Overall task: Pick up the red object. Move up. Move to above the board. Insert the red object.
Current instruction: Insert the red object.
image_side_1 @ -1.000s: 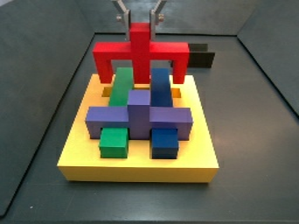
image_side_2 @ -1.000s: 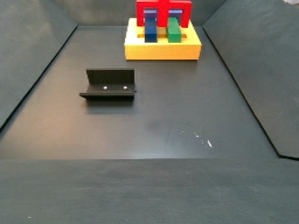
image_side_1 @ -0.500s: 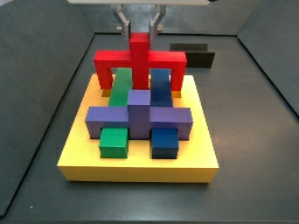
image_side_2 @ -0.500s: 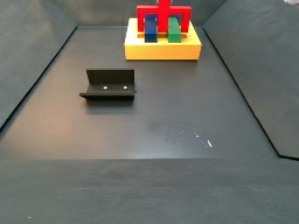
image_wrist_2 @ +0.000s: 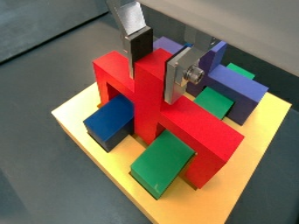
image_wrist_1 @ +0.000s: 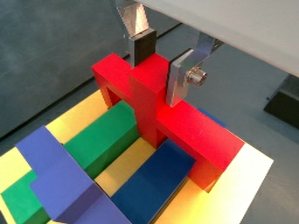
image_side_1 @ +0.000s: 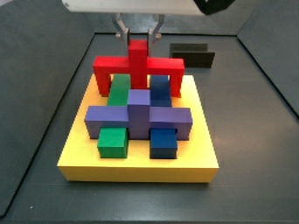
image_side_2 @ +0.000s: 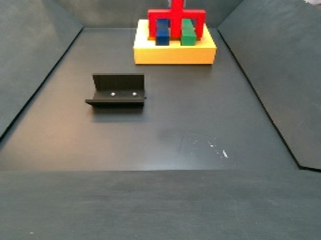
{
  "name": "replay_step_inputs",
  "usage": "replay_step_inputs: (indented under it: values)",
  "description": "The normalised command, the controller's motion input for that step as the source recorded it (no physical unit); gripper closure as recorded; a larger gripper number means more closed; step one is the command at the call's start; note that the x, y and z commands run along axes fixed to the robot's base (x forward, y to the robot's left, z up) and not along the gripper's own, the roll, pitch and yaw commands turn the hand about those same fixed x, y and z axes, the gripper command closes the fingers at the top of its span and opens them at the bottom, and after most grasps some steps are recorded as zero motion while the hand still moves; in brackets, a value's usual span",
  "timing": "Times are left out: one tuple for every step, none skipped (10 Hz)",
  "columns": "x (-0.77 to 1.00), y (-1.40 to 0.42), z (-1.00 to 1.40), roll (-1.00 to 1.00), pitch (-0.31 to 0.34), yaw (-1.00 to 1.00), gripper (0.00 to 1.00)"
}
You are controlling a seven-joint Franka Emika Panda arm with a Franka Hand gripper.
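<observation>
Gripper [image_wrist_1: 162,63] pinching the upright stem of the red object [image_wrist_1: 163,114], prongs straddling the green bar [image_wrist_2: 165,163] and blue bar [image_wrist_2: 114,118] on the board [image_side_1: 138,166]; fixture [image_side_2: 118,91] shown plainly only in a side view.

Two close wrist views down onto the board [image_wrist_1: 70,131], two fixed side views from opposite ends, one distant.
</observation>
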Motion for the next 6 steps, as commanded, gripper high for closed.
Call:
replay_step_inputs:
  values:
    - [0.13, 0.07, -0.26, 0.01, 0.0, 0.0, 1.0]
    - [0.2, 0.05, -0.12, 0.02, 0.014, 0.0, 1.0]
    - [0.25, 0.03, 0.0, 0.05, 0.07, 0.0, 1.0]
    - [0.13, 0.04, 0.16, 0.13, 0.123, 0.0, 1.0]
    - [0.06, 0.0, 0.01, 0.18, 0.103, 0.0, 1.0]
    - [0.0, 0.0, -0.03, 0.2, 0.053, 0.0, 1.0]
